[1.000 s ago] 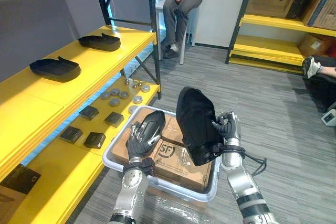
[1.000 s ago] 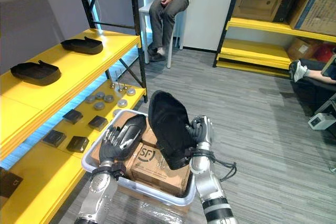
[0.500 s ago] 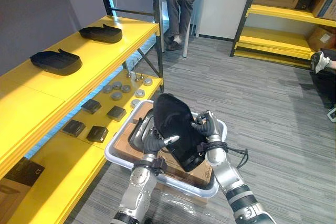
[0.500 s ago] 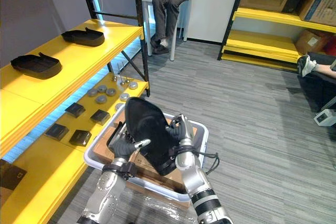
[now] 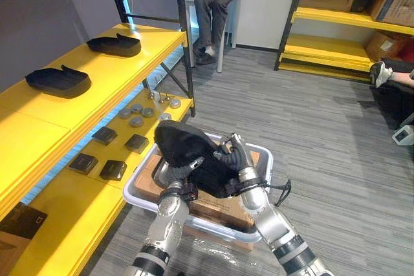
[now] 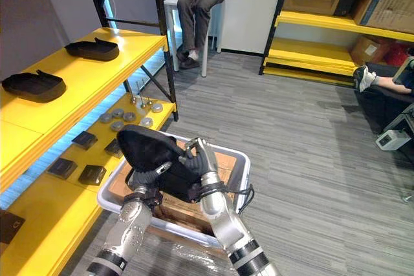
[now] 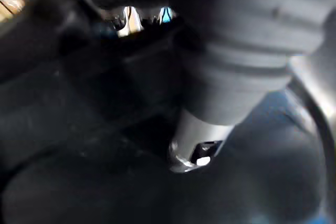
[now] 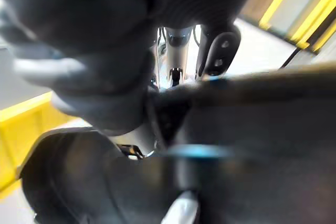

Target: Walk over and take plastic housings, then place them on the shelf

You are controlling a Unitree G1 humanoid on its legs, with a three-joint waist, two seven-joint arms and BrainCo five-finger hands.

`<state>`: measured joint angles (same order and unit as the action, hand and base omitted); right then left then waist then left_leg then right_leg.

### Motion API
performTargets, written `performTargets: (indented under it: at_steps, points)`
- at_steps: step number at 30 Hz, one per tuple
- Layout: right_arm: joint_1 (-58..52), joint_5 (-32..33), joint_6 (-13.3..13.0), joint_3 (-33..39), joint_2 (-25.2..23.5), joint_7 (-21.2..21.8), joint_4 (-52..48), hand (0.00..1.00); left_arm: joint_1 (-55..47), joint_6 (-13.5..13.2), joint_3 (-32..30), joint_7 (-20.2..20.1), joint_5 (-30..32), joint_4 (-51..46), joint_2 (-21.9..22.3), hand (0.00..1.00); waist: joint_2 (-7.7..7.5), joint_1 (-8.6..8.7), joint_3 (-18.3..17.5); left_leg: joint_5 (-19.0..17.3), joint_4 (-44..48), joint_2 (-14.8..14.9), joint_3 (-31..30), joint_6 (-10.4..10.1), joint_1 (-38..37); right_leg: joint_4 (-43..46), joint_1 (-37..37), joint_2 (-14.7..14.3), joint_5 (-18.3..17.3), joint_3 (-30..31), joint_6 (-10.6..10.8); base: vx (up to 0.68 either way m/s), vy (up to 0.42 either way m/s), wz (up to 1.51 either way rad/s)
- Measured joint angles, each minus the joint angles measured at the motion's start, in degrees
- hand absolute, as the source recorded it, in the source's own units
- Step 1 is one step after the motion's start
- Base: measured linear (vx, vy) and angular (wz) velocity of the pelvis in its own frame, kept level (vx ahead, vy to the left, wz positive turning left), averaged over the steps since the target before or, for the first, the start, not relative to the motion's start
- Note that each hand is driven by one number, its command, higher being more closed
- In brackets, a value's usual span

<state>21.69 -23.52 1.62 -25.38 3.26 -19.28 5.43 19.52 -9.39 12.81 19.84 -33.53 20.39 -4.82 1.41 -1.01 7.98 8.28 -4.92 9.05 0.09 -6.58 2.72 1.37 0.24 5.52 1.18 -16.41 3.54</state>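
Holding a big black plastic housing (image 5: 184, 148) between them, both hands were up over a white plastic bin (image 5: 132, 189) with brown cardboard boxes (image 5: 217, 206) inside. The left hand (image 5: 176, 176) curled its fingers on the housing's left side. The right hand (image 5: 234, 159) curled its fingers round the right side. A second black housing (image 5: 58, 81) and a third black housing (image 5: 114, 44) lay on the yellow metal shelf (image 5: 129, 69) nearby.

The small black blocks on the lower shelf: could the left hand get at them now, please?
Probably not yet: the left hand and right hand both grip the black housing over the bin. The path to the blocks looks open, though.
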Motion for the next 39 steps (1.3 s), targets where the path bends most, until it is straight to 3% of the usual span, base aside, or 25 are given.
performTargets:
  at_steps: [7,15,16,18,19,21,23,25,26,29,31,32,33,34,35,36,37,38,39]
  points:
    - [-0.9,1.2,-1.4,-0.7,1.6,-0.9,-0.2,1.00,0.1,-0.7,0.1,0.3,-5.7,0.0,0.9,1.00,-0.05,0.08,0.0,0.0,0.0,0.0,-1.0,0.0,-0.9,-1.2,2.1,-0.2,0.4,-1.3,-0.2,0.00,0.002,0.08]
    - [-2.5,2.6,-4.2,-2.6,5.3,-1.3,0.0,1.00,-3.9,-1.2,-0.5,-0.3,-10.4,-2.0,3.5,1.00,-0.03,-1.32,-0.1,0.7,0.0,-0.8,-7.6,-0.4,-0.5,-0.5,5.3,-0.1,-1.6,-7.7,0.1,0.01,-0.012,0.43]
    - [-3.3,3.2,-5.2,-2.8,5.1,-1.3,0.2,0.00,-5.7,-1.2,-2.1,-1.4,-10.4,-3.7,4.1,1.00,0.00,-1.37,-0.1,1.1,0.0,-1.2,-10.2,-0.6,0.2,1.2,5.5,0.3,-3.1,-10.2,0.2,0.02,-0.026,0.77]
    - [-3.2,4.9,-6.7,-2.9,4.2,-1.0,1.8,0.00,-7.9,-1.2,-3.6,-2.1,-10.4,-5.5,4.5,1.00,0.01,-1.81,-0.1,1.9,-0.1,-1.9,-11.0,-0.3,1.2,3.6,5.8,1.4,-5.0,-13.7,0.3,0.01,-0.011,0.87]
    - [-3.0,5.2,-7.3,-2.9,3.8,-0.9,2.5,0.00,-8.6,-1.2,-4.2,-2.2,-10.4,-6.1,4.7,1.00,0.07,-1.80,-0.1,1.7,-0.3,-2.2,-8.7,1.0,1.9,4.2,6.0,2.1,-5.4,-15.0,0.5,0.00,0.028,1.17]
    - [-2.4,6.3,-7.8,-2.9,3.2,-0.6,4.4,0.00,-9.5,-1.2,-6.1,-2.7,-10.3,-6.4,5.1,1.00,-0.09,-1.37,-0.1,0.8,2.8,0.0,11.2,6.9,4.4,4.5,8.0,4.1,-6.0,-21.7,1.3,0.04,0.052,1.49]
    - [-0.2,6.4,-8.0,-3.0,2.6,0.6,7.6,0.00,-10.7,-1.2,-8.4,-2.6,-10.0,-8.0,5.2,1.00,0.19,-1.66,-0.3,1.7,6.7,2.0,25.4,8.5,6.0,6.5,8.0,6.2,-7.1,-25.1,2.9,0.12,0.130,1.08]
    - [1.1,7.5,-7.9,-3.0,0.8,1.8,9.6,0.00,-12.1,-1.2,-11.4,-2.4,-8.7,-10.4,4.9,1.00,-0.28,-3.50,0.0,1.5,7.3,0.5,31.4,8.8,6.4,6.9,7.7,8.2,-7.2,-25.7,3.3,0.16,0.197,0.49]
    - [1.0,8.0,-7.9,-2.9,-0.8,2.4,9.6,0.00,-13.7,-1.2,-14.0,-2.4,-7.3,-13.0,4.5,1.00,-0.98,-4.31,0.0,1.0,6.9,-0.8,31.0,9.3,6.5,6.2,8.3,9.0,-6.9,-26.6,3.7,0.14,0.149,0.41]
    - [-1.5,11.9,-8.0,-2.6,-4.2,4.1,9.4,0.00,-16.6,-1.7,-23.5,-0.3,-3.9,-19.3,4.4,1.00,-3.44,-4.55,-0.8,-0.5,7.0,-4.3,28.4,9.8,6.1,5.5,11.7,10.9,-6.2,-30.4,4.8,0.16,0.101,0.63]
    - [-4.5,14.0,-7.9,-1.2,-4.0,5.0,9.4,0.00,-16.6,-3.2,-28.0,1.1,-0.3,-21.5,4.0,1.00,-3.77,-4.85,-1.1,-2.3,8.0,-5.3,26.1,10.0,5.9,12.2,11.8,13.7,-6.1,-31.5,4.8,0.15,0.134,0.83]
    - [-6.8,15.5,-7.9,1.3,-3.9,5.2,9.4,0.00,-16.7,-3.4,-30.0,1.6,2.1,-22.7,3.5,1.00,-3.86,-4.71,-1.0,-3.4,8.5,-6.2,23.8,10.4,5.0,21.7,11.0,17.2,-5.7,-31.0,4.2,0.14,0.216,1.06]
    - [-8.7,16.8,-7.9,4.1,-3.3,5.2,9.0,0.00,-17.1,-3.4,-30.6,2.6,4.5,-23.5,2.5,1.00,-3.84,-4.20,-1.0,-4.4,8.2,-7.4,21.2,10.7,3.3,33.2,8.6,21.5,-2.3,-27.9,-0.7,0.09,0.163,1.12]
    - [-9.4,17.7,-7.9,5.5,-3.1,5.3,8.5,0.00,-17.5,-3.3,-30.9,3.0,6.3,-24.1,1.8,1.00,-3.77,-4.00,-0.9,-4.6,7.6,-8.0,19.8,10.7,2.3,38.0,6.6,22.7,1.1,-24.4,-3.9,0.12,0.168,1.22]
    - [-11.1,19.1,-7.9,8.7,-2.9,5.4,6.8,0.00,-17.9,-3.3,-31.2,3.8,10.4,-25.3,0.4,1.00,-3.37,-3.29,-0.7,-4.9,6.3,-8.2,16.5,10.8,0.7,46.6,1.8,22.3,0.6,-15.6,-3.3,0.13,0.066,1.25]
    - [-12.8,20.2,-8.0,11.1,-3.0,5.5,4.1,0.00,-17.9,-3.3,-31.9,4.5,12.9,-25.9,-1.0,1.00,-3.15,-2.63,-0.6,-4.9,5.3,-8.4,13.3,10.9,0.0,51.3,-2.4,19.3,-4.0,-9.6,-1.4,0.15,0.060,1.12]
    - [-13.1,20.3,-8.0,11.5,-2.9,5.6,3.7,0.00,-18.0,-3.3,-32.0,4.6,13.2,-25.9,-1.2,1.00,-3.12,-2.58,-0.5,-4.9,5.2,-8.4,12.8,10.9,-0.2,51.6,-3.0,18.7,-4.6,-8.8,-1.3,0.12,-0.034,1.32]
    - [-15.8,21.9,-8.6,14.2,-2.9,6.1,0.0,0.00,-18.0,-3.3,-32.5,5.0,16.5,-26.0,-2.5,1.00,-3.07,-2.14,-0.4,-4.9,4.7,-9.2,8.9,11.0,-0.9,49.6,-6.2,15.2,-8.8,-5.9,0.3,0.09,-0.026,1.07]
    - [-16.8,22.5,-9.0,15.3,-2.8,6.2,-1.2,0.00,-18.1,-3.2,-32.6,5.0,17.6,-26.0,-2.8,1.00,-3.07,-1.79,-0.4,-4.9,4.5,-9.6,7.3,11.0,-1.1,47.2,-6.8,14.4,-9.9,-5.9,0.5,0.12,-0.041,1.56]
